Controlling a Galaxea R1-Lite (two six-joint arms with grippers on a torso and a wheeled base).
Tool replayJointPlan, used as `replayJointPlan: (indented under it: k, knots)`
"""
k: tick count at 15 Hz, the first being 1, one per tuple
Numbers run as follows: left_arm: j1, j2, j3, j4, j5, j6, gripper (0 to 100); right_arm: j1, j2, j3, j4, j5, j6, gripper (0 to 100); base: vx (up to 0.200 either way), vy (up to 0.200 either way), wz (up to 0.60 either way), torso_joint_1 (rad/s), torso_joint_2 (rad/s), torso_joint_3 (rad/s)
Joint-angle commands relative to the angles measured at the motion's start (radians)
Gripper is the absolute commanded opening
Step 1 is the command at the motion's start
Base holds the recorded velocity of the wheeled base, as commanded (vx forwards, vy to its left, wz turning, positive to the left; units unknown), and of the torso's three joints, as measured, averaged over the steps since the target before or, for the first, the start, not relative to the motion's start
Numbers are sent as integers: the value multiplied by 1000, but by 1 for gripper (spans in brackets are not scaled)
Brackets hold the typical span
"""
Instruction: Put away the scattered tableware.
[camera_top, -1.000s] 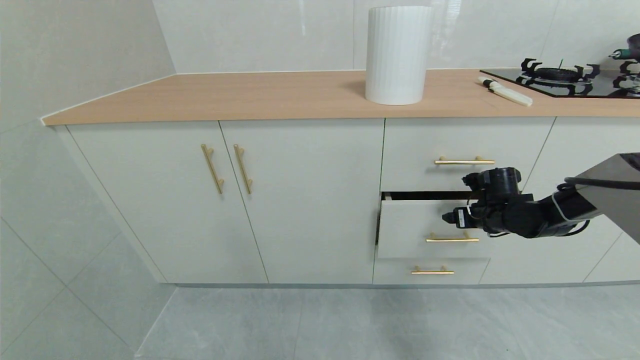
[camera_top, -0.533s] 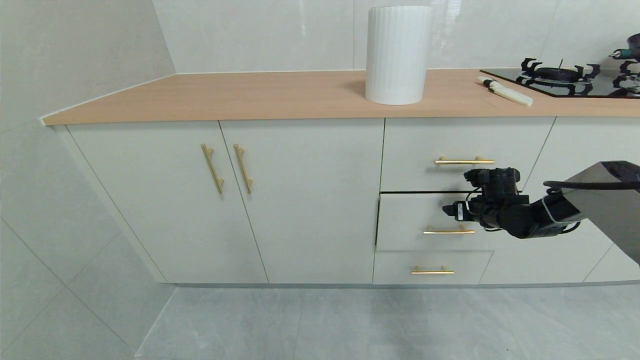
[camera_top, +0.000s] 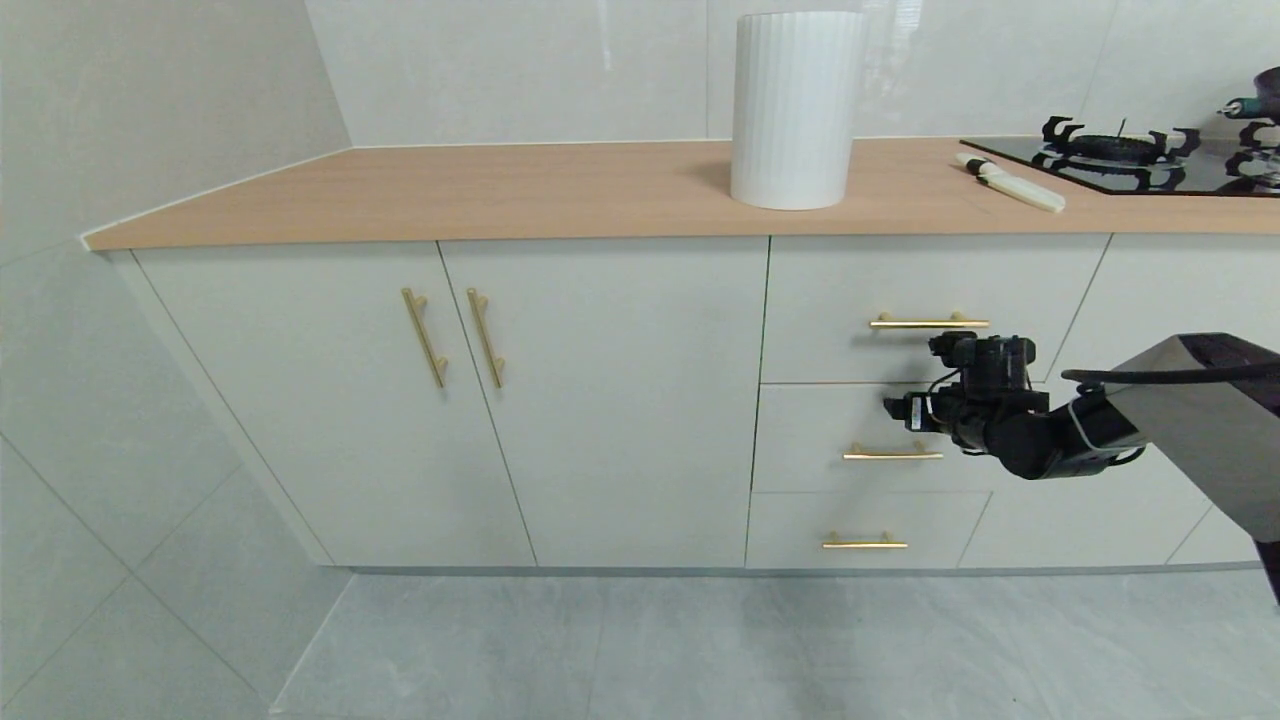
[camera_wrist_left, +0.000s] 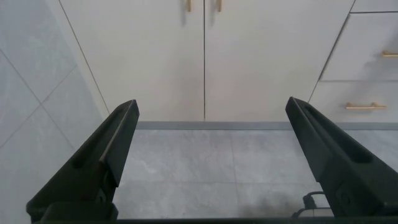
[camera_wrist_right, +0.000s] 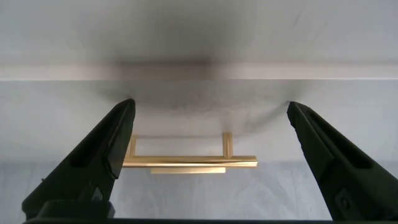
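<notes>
The middle drawer (camera_top: 830, 425) with its gold handle (camera_top: 892, 456) sits flush with the cabinet front. My right gripper (camera_top: 897, 411) is at the drawer front, just above the handle. In the right wrist view it (camera_wrist_right: 208, 109) is open, its fingers (camera_wrist_right: 106, 155) spread wide against the drawer face, the handle (camera_wrist_right: 189, 163) lying between them and ungripped. A white-handled knife (camera_top: 1010, 183) lies on the wooden countertop (camera_top: 500, 195) beside the stove. My left gripper (camera_wrist_left: 211, 106) is open and holds nothing, hanging over the floor before the cabinet doors.
A tall white ribbed container (camera_top: 795, 110) stands on the counter above the drawers. A black gas stove (camera_top: 1130, 160) is at the far right. Two cabinet doors (camera_top: 455, 400) with gold handles are left of the drawers; grey tiled floor (camera_top: 640, 650) lies below.
The middle drawer was partly open a second ago and is now shut. My right gripper moved forward with the drawer front toward the cabinet.
</notes>
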Motion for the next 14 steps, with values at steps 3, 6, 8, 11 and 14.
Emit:
replayJointPlan:
  k: [3, 6, 8, 11, 14]
  knots:
    - [0, 0, 0, 0, 0, 0, 100, 2, 40, -35, -15, -37, 8, 100, 0, 0, 0, 0, 0, 0]
    - [0, 0, 0, 0, 0, 0, 100, 2, 3, -11, -13, -37, 36, 100, 0, 0, 0, 0, 0, 0]
    - [0, 0, 0, 0, 0, 0, 100, 2, -119, 131, -15, -28, 42, 100, 0, 0, 0, 0, 0, 0]
    - [0, 0, 0, 0, 0, 0, 100, 19, -372, 417, -59, -27, 42, 100, 0, 0, 0, 0, 0, 0]
    - [0, 0, 0, 0, 0, 0, 100, 42, -741, 701, -163, -59, 31, 100, 0, 0, 0, 0, 0, 0]
